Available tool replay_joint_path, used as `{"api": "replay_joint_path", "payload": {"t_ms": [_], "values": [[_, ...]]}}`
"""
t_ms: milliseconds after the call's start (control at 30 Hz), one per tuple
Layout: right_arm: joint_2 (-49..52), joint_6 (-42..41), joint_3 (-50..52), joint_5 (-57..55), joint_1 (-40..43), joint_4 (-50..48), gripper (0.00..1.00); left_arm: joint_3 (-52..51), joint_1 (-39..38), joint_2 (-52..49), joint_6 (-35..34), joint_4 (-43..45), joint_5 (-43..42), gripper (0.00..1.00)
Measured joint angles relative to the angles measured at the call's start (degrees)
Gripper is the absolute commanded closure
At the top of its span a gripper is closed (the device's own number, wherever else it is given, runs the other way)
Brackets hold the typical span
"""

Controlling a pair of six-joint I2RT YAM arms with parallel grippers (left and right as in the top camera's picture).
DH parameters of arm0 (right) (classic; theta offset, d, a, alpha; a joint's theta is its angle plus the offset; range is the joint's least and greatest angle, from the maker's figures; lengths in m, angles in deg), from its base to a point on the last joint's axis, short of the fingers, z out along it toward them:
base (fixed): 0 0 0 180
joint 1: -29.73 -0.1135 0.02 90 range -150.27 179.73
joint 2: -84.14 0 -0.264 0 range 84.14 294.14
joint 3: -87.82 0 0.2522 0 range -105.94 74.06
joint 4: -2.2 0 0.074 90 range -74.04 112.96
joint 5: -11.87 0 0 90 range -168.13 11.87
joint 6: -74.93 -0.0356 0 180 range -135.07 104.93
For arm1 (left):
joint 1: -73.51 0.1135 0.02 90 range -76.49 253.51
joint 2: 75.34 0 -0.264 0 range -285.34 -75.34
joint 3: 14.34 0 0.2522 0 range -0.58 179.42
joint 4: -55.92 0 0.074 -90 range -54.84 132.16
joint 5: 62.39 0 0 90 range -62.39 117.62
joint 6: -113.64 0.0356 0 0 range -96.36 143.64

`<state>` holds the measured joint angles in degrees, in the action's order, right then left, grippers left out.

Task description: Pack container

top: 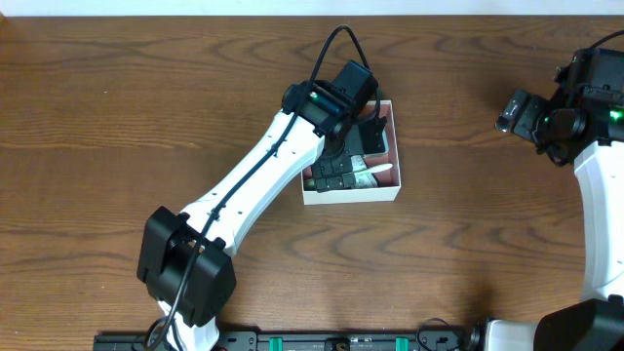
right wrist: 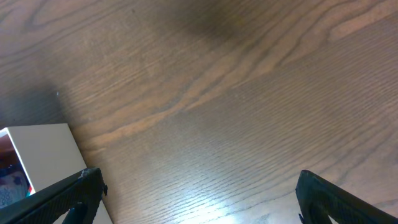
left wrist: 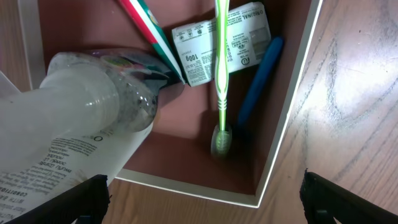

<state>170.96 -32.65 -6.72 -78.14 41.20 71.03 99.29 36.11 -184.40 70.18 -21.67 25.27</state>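
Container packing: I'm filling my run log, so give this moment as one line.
left gripper: open above container | container: toothbrush, clear bottle, labelled packet inside | right gripper: open over table, apart from container

There is one square white-walled container (left wrist: 273, 163), and six items lie in it. These are one green toothbrush (left wrist: 220, 74), one blue stick-shaped item (left wrist: 258, 81), one white labelled packet (left wrist: 242, 37), one red, white and green striped tube (left wrist: 149, 28), one clear plastic bottle (left wrist: 87, 106) and one white tube with printed text. Two robot arms, the left arm (top: 258, 175) and the right arm (top: 597, 185), reach over one wooden table (top: 117, 97).
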Motion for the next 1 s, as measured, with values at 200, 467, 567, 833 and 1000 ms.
{"api": "replay_joint_path", "payload": {"t_ms": [200,467,567,833,1000], "values": [[0.0,0.0,0.0,0.0,0.0,0.0,0.01,-0.2,-1.2,3.5,0.0,-1.1,0.2,0.02],[0.0,0.0,0.0,0.0,0.0,0.0,0.01,-0.2,-7.2,21.1,0.0,-6.2,0.2,0.02],[0.0,0.0,0.0,0.0,0.0,0.0,0.01,-0.2,-8.0,27.2,0.0,-7.1,0.2,0.02],[0.0,0.0,0.0,0.0,0.0,0.0,0.01,-0.2,-8.0,36.2,0.0,-11.8,3.7,0.02],[0.0,0.0,0.0,0.0,0.0,0.0,0.01,-0.2,-8.0,39.2,-0.1,-18.5,4.4,0.02]]}}
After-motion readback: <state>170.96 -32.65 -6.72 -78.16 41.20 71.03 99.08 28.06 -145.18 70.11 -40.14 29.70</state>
